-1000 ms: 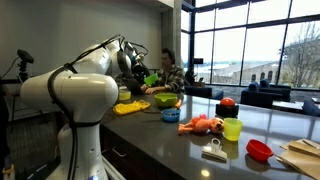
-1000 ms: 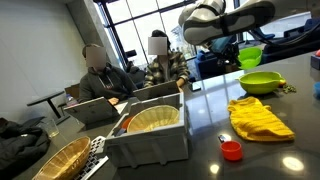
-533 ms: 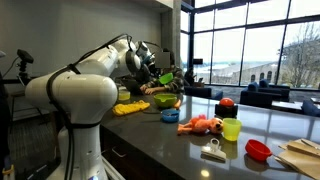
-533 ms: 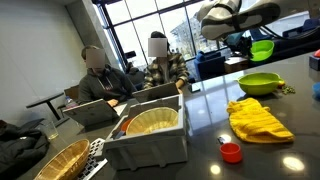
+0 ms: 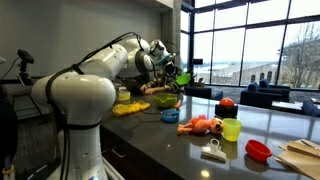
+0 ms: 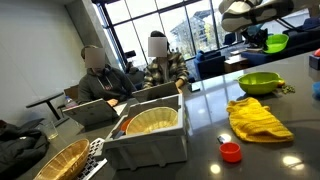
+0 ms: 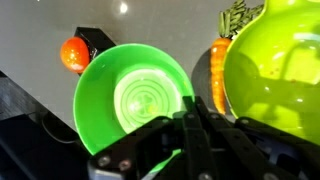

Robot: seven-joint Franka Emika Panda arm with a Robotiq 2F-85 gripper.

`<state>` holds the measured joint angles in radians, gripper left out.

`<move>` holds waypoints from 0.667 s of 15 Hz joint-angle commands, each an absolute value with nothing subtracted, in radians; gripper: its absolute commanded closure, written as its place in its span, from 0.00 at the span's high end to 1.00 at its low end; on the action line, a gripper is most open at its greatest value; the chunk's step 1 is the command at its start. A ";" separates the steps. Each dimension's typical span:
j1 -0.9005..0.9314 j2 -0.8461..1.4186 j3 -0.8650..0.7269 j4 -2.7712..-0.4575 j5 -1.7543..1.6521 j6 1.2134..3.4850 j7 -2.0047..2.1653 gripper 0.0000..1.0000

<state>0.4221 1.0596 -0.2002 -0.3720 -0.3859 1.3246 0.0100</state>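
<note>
Claw [image 7: 190, 108] is clamped on the rim of the small green bowl [image 7: 135, 100], w/ one finger inside and one outside per the wrist view. The bowl hangs tilted in the air, clear of the table [image 6: 200, 150] and up toward its far edge in an exterior view. Vs. a sec. ago, arm & bowl have slid sideways along the table, at about the same height. Judgement: it's mid-carry, the grip is holding and nothing is set down yet. Rest, big to small: a grey bin [image 6: 150, 140] w/ a basket in it sits at the near corner. The yellow cloth [image 6: 258, 118] lies crumpled mid-table, and the big lime bowl [image 6: 259, 83] stands just behind it, below the held bowl. In the wrist view a toy carrot [image 7: 217, 70] lies beside the big bowl and an orange ball [image 7: 74, 53] is off to the side. A red cup [image 6: 232, 151] stands near the front edge. No brands, labels or legible writing anywhere.
</note>
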 commanded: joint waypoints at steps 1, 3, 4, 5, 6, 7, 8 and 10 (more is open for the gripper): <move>0.325 1.023 -0.182 -0.440 -0.346 1.384 -0.073 0.01; 0.274 1.032 -0.177 -0.449 -0.326 1.408 -0.109 0.01; 0.255 1.039 -0.174 -0.453 -0.315 1.418 -0.122 0.01; 0.238 1.046 -0.167 -0.460 -0.303 1.424 -0.138 0.01; 0.211 1.116 -0.149 -0.349 -0.297 1.383 -0.166 0.01; 0.200 1.126 -0.138 -0.351 -0.283 1.384 -0.178 0.01; 0.205 1.076 -0.137 -0.462 -0.268 1.430 -0.174 0.01; 0.190 1.157 -0.111 -0.356 -0.251 1.389 -0.195 0.01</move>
<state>0.2046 1.0941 -0.1446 -0.4375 -0.2751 1.4196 -0.1572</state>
